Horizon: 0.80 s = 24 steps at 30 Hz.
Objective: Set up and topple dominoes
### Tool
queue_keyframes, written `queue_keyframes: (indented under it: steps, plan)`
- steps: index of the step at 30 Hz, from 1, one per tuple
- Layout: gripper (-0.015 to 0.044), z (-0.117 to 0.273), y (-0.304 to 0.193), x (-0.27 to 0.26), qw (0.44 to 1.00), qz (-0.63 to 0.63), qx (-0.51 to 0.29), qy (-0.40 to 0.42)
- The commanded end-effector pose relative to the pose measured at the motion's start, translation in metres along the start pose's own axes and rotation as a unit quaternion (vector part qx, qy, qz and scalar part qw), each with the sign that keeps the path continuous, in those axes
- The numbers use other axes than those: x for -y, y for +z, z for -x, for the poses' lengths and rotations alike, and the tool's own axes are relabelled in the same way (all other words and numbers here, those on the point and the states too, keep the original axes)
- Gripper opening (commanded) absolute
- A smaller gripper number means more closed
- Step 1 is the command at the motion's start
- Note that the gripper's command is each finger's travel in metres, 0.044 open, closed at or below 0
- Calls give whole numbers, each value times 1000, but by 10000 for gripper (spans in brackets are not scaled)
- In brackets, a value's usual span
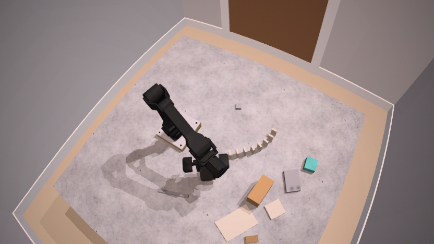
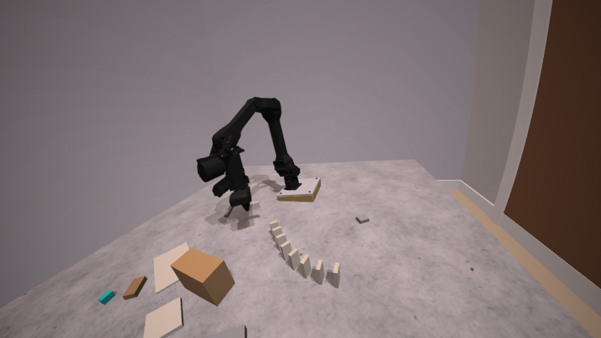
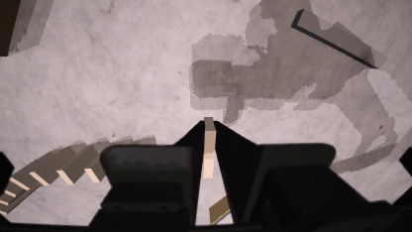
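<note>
My gripper (image 2: 248, 206) (image 3: 208, 125) is shut on a cream domino (image 3: 209, 148) (image 2: 255, 205), low near the table. The fingers hide part of this domino, and I cannot tell whether it touches the table. In the top view the arm hides it. Several standing cream dominoes (image 1: 252, 149) (image 2: 293, 258) (image 3: 40, 178) form a curved row. The row's near end is beside my gripper, on the left in the wrist view, apart from the held domino. The far end curves away toward the upper right in the top view.
An orange box (image 1: 260, 188) (image 2: 197, 265), cream plates (image 1: 236, 223) (image 1: 274, 209), a grey block (image 1: 291, 181) and a teal block (image 1: 310, 163) lie beyond the row's outer side. A small grey block (image 1: 238, 106) (image 2: 362, 219) lies on the other side. A dark thin bar (image 1: 173, 193) lies near the arm.
</note>
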<state>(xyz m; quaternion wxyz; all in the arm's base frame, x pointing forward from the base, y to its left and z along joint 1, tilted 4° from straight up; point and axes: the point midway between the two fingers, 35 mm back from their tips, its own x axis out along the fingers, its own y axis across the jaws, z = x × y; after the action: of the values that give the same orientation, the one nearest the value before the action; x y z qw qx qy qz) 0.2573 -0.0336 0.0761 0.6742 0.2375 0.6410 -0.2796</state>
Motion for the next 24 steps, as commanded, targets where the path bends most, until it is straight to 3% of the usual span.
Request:
queue_keyframes:
  steps: [1,6,14,24]
  plan:
    - [23,52,0,-3,1000,-3,11,7]
    - [23,98,-1,-6,1000,-3,10,8]
    - [23,100,1,-6,1000,-6,11,8]
    - [23,107,121,9,983,-183,17,10]
